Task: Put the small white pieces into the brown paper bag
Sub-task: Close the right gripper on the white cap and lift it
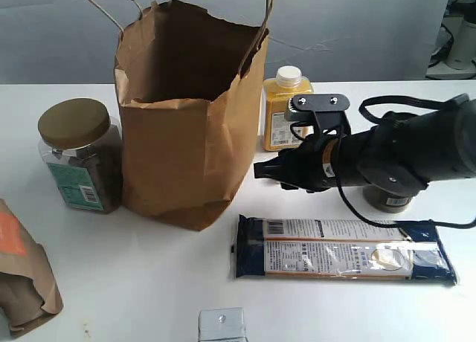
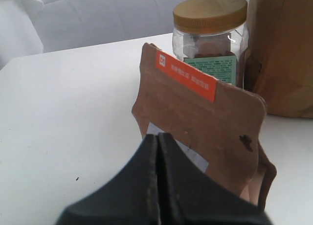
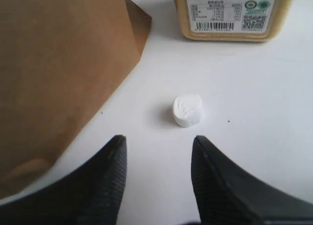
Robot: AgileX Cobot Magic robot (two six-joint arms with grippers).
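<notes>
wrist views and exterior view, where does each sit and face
Exterior view: off the arms, facing across the white table at the brown paper bag; the right arm shows.
Left wrist view: on the left arm, past its shut fingers at the orange-patched brown bag and a gold-lidded jar.
Right wrist view: on the right arm, looking down between open fingers at a small white piece.
Shared: exterior and right wrist both show the yellow bottle.
</notes>
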